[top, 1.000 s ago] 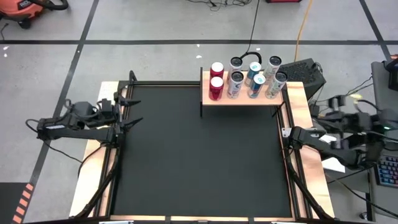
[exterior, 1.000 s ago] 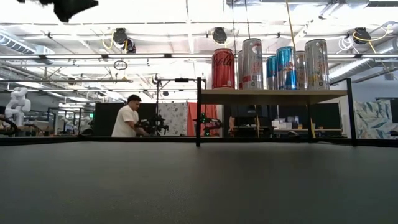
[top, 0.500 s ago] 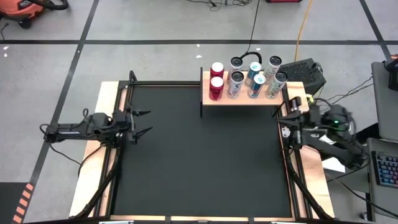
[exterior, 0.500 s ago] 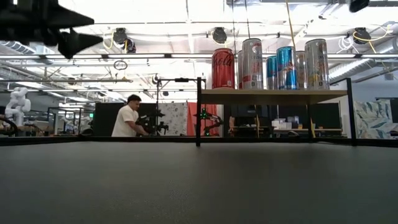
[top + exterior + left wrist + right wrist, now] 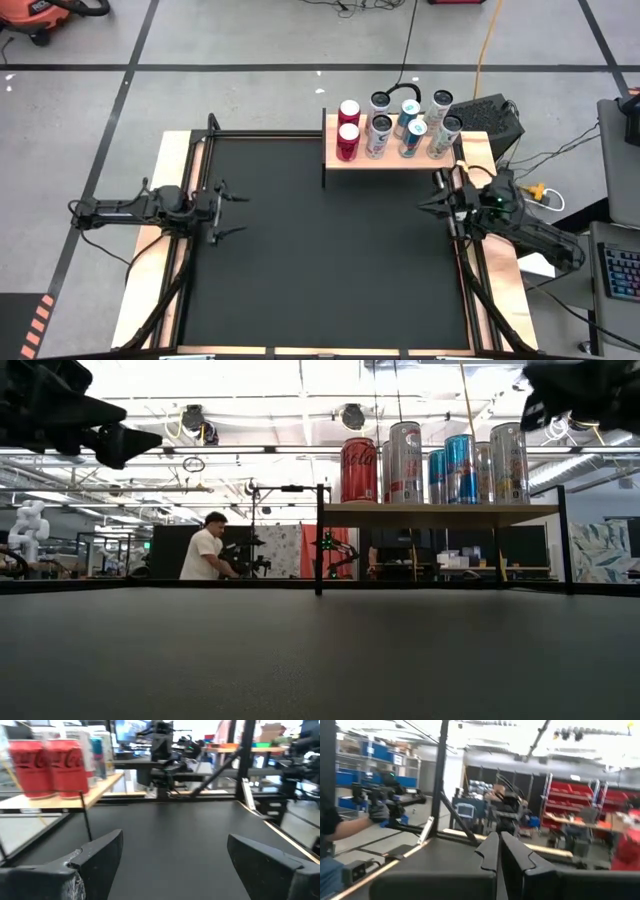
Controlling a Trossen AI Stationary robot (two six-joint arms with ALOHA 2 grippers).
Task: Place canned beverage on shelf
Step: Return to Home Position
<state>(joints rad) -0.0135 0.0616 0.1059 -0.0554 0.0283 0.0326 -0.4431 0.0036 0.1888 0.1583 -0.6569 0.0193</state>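
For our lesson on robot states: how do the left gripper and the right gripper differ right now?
The left gripper has its fingers spread wide; the right gripper has them shut together. The left gripper sits at the left edge of the table, the right gripper at its right edge, nearer the shelf. Both hold nothing.

One overhead looking down, one low looking across, both showing shelf point(image 5: 392, 160)
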